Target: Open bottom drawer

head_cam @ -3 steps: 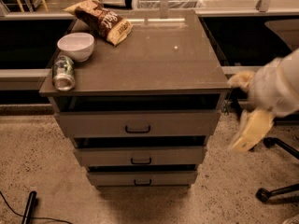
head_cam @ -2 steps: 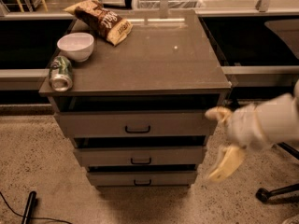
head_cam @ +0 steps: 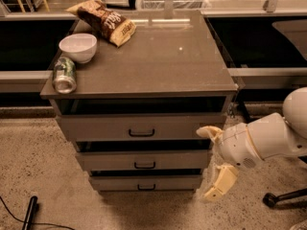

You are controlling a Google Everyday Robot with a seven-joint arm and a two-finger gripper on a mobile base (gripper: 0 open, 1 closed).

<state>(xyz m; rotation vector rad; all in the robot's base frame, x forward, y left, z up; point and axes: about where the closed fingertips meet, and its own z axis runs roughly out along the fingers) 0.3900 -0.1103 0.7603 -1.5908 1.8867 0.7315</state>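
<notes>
The arm has swung in from the right and dropped, so the gripper (head_cam: 203, 164) now sits low at the bench's (head_cam: 168, 56) front right corner instead of out beside its top edge. The drawers have not moved.

The gripper is spread wide and holds nothing. Its two fingers are stacked one above the other. The upper finger (head_cam: 209, 132) is level with the top drawer's front, and the lower one (head_cam: 219, 182) hangs just off the right end of the bottom drawer (head_cam: 115, 182).

That drawer is the lowest and shortest of the three fronts, just above the floor, and it looks shut. Its black handle (head_cam: 146, 187) sits at the middle of the front. It is a small bar whose long axis runs left to right.

From the gripper, the handle lies to the left and somewhat lower, and they are well apart. The stacked fingers already suit a horizontal bar, one above and one below. As I judge it, the next move is a slide left across the front and a little down, to bracket the bar before closing and pulling straight out. The middle drawer's handle (head_cam: 145, 165) is just above, so too high a line would take the wrong one.
</notes>
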